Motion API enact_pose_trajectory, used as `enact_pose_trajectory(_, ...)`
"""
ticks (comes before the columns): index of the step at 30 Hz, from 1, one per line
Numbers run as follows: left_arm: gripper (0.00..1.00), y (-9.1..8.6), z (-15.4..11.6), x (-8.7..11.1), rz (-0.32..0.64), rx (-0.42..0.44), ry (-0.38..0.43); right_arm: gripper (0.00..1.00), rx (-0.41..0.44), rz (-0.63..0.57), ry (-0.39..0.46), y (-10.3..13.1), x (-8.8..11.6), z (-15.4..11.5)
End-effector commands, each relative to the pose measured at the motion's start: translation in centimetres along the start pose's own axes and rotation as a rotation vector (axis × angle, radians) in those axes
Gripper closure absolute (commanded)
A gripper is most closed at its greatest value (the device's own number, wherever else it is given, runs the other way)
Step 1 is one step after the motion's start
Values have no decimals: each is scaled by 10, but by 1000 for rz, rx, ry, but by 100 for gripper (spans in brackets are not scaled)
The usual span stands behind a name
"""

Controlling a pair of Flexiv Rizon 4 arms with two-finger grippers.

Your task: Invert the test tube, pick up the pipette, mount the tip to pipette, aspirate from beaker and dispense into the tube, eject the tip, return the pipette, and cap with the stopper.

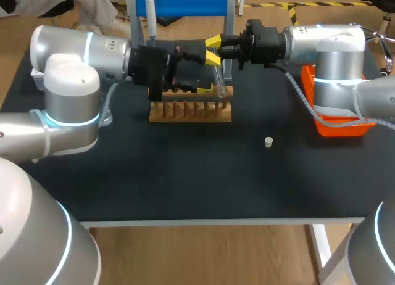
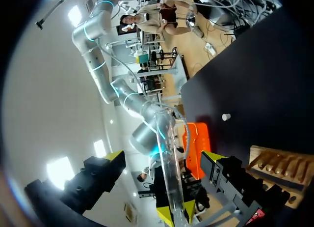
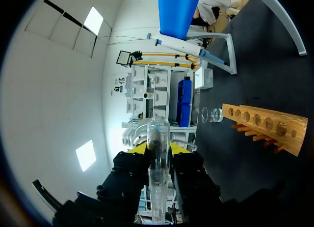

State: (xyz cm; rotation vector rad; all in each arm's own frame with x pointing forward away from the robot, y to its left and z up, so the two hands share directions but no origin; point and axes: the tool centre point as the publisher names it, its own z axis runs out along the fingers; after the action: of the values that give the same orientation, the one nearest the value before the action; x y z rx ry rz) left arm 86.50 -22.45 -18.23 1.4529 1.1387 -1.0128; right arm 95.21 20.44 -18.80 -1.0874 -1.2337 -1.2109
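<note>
Just above the wooden rack (image 1: 191, 112), the right gripper (image 2: 175, 214) is clamped on the test tube (image 3: 158, 173), holding it clear of the wood. The left gripper (image 2: 163, 158) straddles the same tube with its fingers apart and not touching it, probably placed to take it over for the inversion.
</note>
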Motion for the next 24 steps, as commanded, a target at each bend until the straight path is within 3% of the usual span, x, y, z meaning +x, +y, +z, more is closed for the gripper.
enact_pose_trajectory(1,0,-3,6,5,35,-8,-38,100,2,0,-3,0,1,0)
enact_pose_trajectory(5,0,-7,8,8,12,-8,-60,100,2,0,-3,0,1,0)
enact_pose_trajectory(11,0,-7,15,11,-163,-9,-39,100,2,0,-3,0,1,0)
enact_pose_trajectory(24,0,-9,19,2,-147,-100,-53,100,2,0,-3,0,1,0)
